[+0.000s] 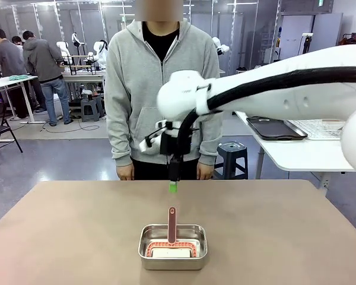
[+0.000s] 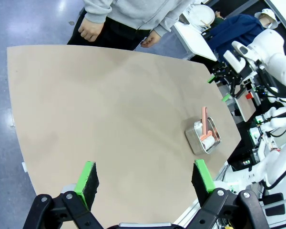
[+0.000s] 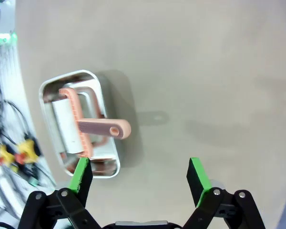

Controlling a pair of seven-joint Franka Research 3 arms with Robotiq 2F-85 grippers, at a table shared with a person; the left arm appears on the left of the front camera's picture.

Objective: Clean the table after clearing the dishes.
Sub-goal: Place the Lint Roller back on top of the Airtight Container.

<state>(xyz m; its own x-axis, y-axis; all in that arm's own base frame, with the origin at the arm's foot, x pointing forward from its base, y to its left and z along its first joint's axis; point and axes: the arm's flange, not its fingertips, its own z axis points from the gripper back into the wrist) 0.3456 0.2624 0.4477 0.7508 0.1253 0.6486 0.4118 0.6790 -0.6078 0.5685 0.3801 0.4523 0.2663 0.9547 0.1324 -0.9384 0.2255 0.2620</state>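
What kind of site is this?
Likely a robotics lab: more white arms at tables behind, people working at benches there, and a bare test table with a person facing it.

We see a plain tan-brown table, a steel-grey pan, a salmon-pink roller handle, its head seemingly white, and green gripper pads.

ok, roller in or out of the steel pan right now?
In. The pink roller lies inside the steel pan, white roll on the bottom, its handle leaning out over the rim. Neither gripper touches it.
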